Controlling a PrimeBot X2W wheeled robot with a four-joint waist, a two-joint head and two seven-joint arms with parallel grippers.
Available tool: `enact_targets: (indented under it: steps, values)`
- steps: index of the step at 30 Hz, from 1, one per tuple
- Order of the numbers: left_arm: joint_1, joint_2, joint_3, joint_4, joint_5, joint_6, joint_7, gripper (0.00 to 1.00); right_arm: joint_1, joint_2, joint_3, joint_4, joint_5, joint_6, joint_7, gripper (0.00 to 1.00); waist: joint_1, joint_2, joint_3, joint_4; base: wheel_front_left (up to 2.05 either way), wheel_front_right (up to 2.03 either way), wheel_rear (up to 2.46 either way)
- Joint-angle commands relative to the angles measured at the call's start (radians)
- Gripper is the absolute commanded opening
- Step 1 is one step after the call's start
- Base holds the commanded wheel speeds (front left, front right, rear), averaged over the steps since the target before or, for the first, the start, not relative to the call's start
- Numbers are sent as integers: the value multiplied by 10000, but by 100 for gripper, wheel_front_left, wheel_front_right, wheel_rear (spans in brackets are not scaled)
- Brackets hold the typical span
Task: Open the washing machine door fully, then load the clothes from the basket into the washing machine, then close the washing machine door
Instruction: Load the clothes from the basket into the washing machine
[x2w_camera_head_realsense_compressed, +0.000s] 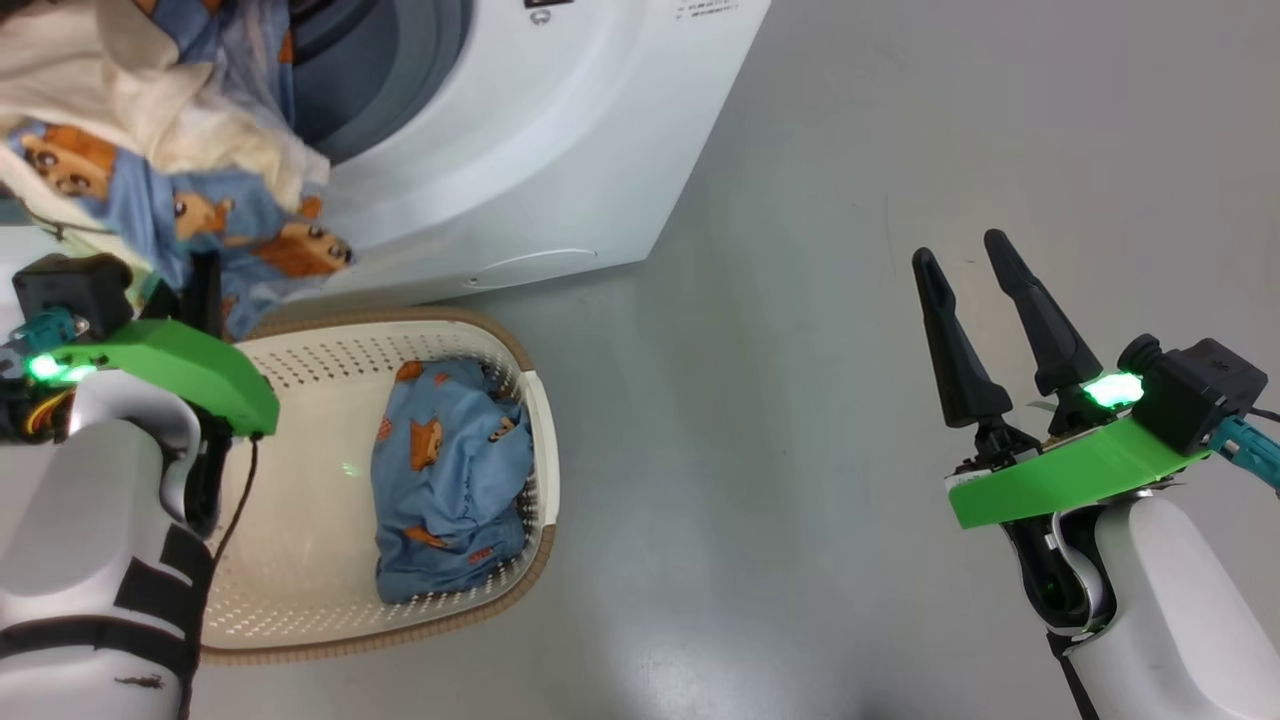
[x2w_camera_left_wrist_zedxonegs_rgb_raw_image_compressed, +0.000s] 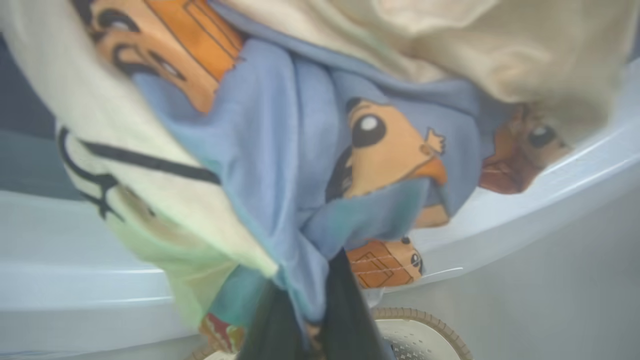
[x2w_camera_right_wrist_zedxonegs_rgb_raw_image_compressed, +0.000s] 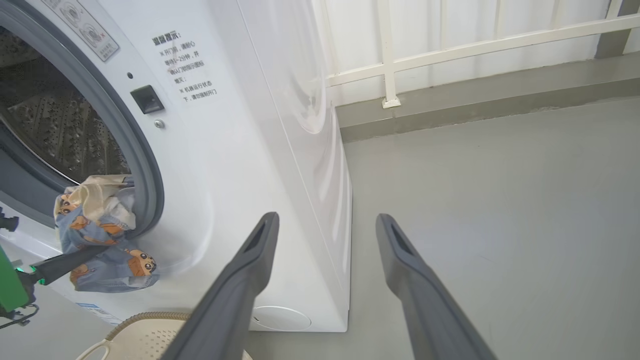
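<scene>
A bundle of light blue and cream clothes (x2w_camera_head_realsense_compressed: 170, 170) with orange cartoon prints hangs from the lip of the washing machine (x2w_camera_head_realsense_compressed: 520, 150) drum opening (x2w_camera_head_realsense_compressed: 380, 60). My left gripper (x2w_camera_head_realsense_compressed: 207, 275) is shut on the bundle's lower blue fabric (x2w_camera_left_wrist_zedxonegs_rgb_raw_image_compressed: 280, 150), just above the basket (x2w_camera_head_realsense_compressed: 535, 420). From the right wrist the same bundle (x2w_camera_right_wrist_zedxonegs_rgb_raw_image_compressed: 100, 225) spills over the grey gasket, with the left gripper (x2w_camera_right_wrist_zedxonegs_rgb_raw_image_compressed: 95, 250) reaching into it. Another blue printed garment (x2w_camera_head_realsense_compressed: 450, 480) lies in the cream basket. My right gripper (x2w_camera_head_realsense_compressed: 958, 248) hangs open over bare floor, holding nothing. The washing machine door is out of view.
Grey floor (x2w_camera_head_realsense_compressed: 850, 400) stretches to the right of the machine and basket. A white railing (x2w_camera_right_wrist_zedxonegs_rgb_raw_image_compressed: 450, 50) on a low grey curb (x2w_camera_right_wrist_zedxonegs_rgb_raw_image_compressed: 475, 105) runs behind the machine. The basket's brown rim (x2w_camera_right_wrist_zedxonegs_rgb_raw_image_compressed: 145, 317) sits right against the machine's front base.
</scene>
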Motion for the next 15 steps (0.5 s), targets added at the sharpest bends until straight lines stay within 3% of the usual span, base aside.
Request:
enact_targets:
  steps: [1, 9, 15]
  values:
    - [249, 347, 277, -500, 101, -3, -63, 0, 230, -14, 131, -208, -89, 16, -48, 100, 0, 0, -46, 42, 0, 0, 0]
    - [689, 199, 413, -2594, 508, 319, -64, 0, 371, -38, 210, -150, -79, 16, -48, 100, 0, 0, -203, 91, 0, 0, 0]
    - [49, 298, 529, -2832, 407, 477, 285, 0, 413, -86, 300, -127, -49, 16, -48, 100, 0, 0, -217, 11, 0, 0, 0]
